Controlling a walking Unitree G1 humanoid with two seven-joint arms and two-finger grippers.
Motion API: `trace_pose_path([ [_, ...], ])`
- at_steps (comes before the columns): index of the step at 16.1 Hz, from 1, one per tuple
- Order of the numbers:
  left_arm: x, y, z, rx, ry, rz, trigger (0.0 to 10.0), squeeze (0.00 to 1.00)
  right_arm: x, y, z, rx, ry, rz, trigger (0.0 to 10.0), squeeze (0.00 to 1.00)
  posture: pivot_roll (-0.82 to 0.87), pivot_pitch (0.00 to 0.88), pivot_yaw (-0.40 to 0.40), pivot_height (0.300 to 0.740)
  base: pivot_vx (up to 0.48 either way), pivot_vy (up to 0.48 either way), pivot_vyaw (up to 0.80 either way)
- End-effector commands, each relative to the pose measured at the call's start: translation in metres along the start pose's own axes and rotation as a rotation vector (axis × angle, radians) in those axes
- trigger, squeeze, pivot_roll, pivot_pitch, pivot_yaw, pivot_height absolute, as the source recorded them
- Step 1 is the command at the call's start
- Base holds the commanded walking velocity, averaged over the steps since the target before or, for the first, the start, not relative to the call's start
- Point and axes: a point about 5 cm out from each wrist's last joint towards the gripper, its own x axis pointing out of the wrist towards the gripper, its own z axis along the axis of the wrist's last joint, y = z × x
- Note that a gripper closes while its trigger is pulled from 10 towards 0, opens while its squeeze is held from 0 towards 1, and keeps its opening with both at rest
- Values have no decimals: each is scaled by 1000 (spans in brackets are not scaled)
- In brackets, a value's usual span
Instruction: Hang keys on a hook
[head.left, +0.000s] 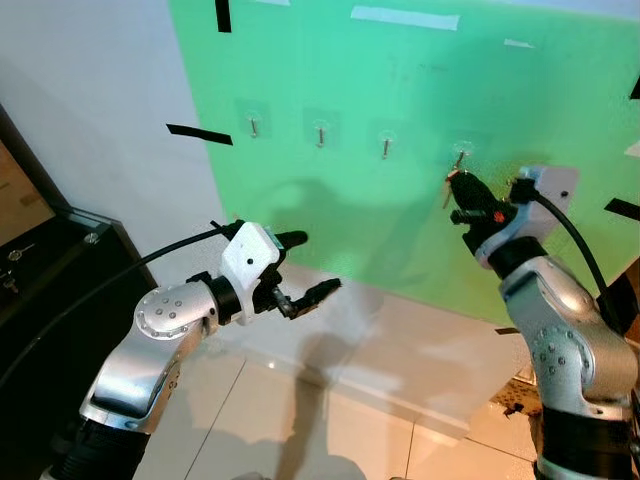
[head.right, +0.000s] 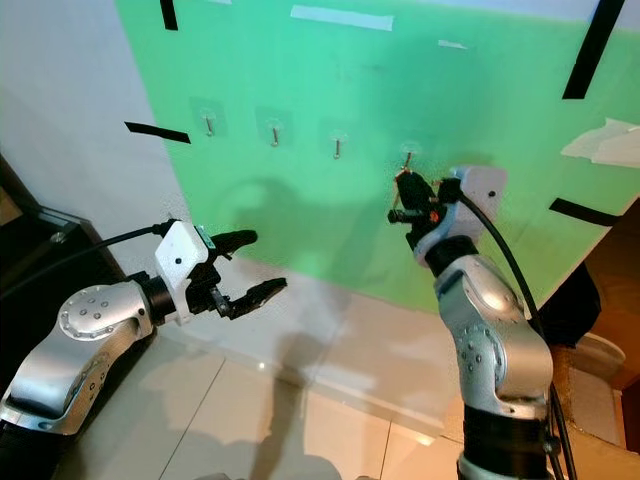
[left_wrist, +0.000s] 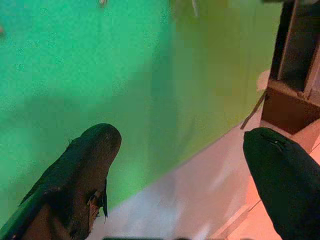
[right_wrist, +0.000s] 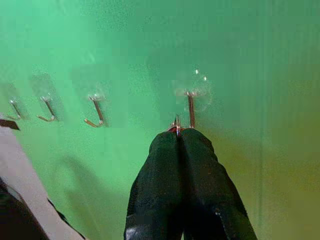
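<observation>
Left gripper hanging idle, fingers spread wide, gripping nothing. Right gripper pressing fingers together on keys, tips sitting just below rightmost hook on green board. Ring not yet over hook; hooking and releasing remaining.

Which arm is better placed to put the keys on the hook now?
The right. The right gripper is shut on the keys just below the rightmost hook; the left gripper hangs open, lower and apart.
</observation>
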Motion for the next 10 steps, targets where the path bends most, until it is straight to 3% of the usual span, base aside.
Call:
trace_pose_path([
  [1,0,0,4,8,-4,-11,10000,0,2,0,2,17,-1,0,10000,0,-55,0,6,740,0,0,0],
  [10,1,2,6,10,-3,-19,10000,0,12,1,0,84,12,10,10000,0,-45,0,4,740,0,0,0],
])
